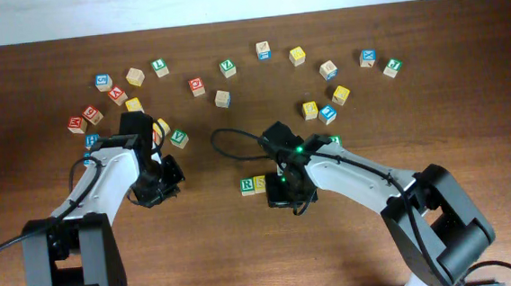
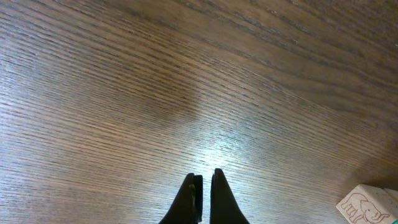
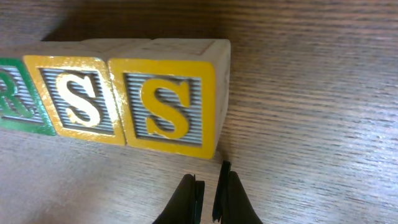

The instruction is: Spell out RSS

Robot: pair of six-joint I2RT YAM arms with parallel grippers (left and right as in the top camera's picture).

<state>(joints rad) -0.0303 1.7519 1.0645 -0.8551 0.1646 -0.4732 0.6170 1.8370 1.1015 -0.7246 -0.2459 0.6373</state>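
Observation:
In the right wrist view three cubes stand touching in a row on the table: a green R cube (image 3: 11, 99) cut off at the left edge, a yellow S cube (image 3: 78, 99), and a second yellow S cube (image 3: 165, 107). My right gripper (image 3: 209, 182) is shut and empty, just in front of the second S cube's right corner. Overhead, the R cube (image 1: 247, 186) and first S cube (image 1: 259, 184) show, and my right gripper (image 1: 282, 195) covers the second S cube. My left gripper (image 1: 155, 191) is shut and empty over bare wood, as the left wrist view (image 2: 204, 186) shows.
Several other lettered cubes lie scattered along the back of the table, such as a yellow one (image 1: 297, 55) and a red one (image 1: 196, 86). A cluster sits by the left arm (image 1: 178, 137). A cube with an elephant picture (image 2: 367, 205) lies right of the left gripper.

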